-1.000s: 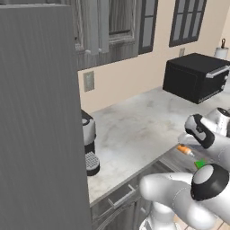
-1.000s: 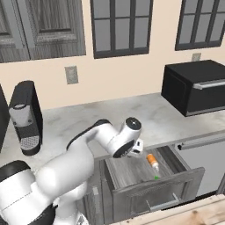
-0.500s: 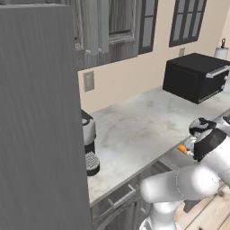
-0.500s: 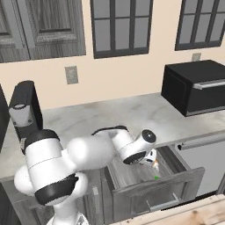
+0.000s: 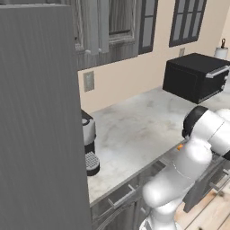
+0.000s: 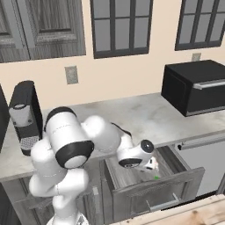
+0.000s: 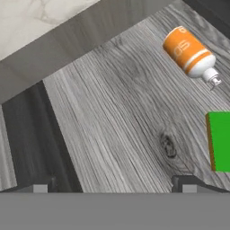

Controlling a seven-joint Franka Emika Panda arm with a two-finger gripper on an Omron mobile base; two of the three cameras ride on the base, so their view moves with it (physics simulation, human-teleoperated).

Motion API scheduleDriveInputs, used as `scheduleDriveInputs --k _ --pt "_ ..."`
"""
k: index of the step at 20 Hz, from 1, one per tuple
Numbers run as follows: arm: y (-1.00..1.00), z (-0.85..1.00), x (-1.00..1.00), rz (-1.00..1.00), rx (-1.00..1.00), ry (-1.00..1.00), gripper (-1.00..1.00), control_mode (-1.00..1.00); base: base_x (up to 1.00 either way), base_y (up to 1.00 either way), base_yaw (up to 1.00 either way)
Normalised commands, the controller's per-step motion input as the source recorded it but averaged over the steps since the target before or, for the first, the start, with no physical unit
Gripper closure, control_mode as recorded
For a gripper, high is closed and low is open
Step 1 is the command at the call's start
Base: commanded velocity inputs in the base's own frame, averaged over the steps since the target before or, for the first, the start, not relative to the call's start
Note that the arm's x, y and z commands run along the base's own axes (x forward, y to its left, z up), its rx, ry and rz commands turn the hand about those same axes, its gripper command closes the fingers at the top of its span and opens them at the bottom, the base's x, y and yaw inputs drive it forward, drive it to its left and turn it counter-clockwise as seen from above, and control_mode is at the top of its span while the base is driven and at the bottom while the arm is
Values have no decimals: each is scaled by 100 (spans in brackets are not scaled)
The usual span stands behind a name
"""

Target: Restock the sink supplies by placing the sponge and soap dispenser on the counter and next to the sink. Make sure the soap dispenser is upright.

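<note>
Your gripper (image 7: 112, 186), jaws apart, hovers in the drawer (image 7: 126, 112); the sponge (image 7: 220, 141) lies just right (soap dispenser (image 7: 188, 51) lies toppled beyond).

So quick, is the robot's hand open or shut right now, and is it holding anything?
Gripper: open, holding nothing; it hangs over the open drawer where the soap dispenser and sponge lie.
</note>
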Motion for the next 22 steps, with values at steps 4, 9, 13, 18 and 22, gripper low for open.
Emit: scheduleDriveInputs --k 4,9,13,18,22 --pt "-6 -40 11 0 0 10 -100 -100 0 0 0" --pt "-21 -43 0 0 0 11 -100 -100 0 0 0" --pt "-39 -36 -16 0 4 4 -100 -100 0 0 0" --pt "-66 -18 -58 0 8 0 -100 -100 0 0 0" --pt "-69 -12 -66 0 10 0 -100 -100 0 0 0"
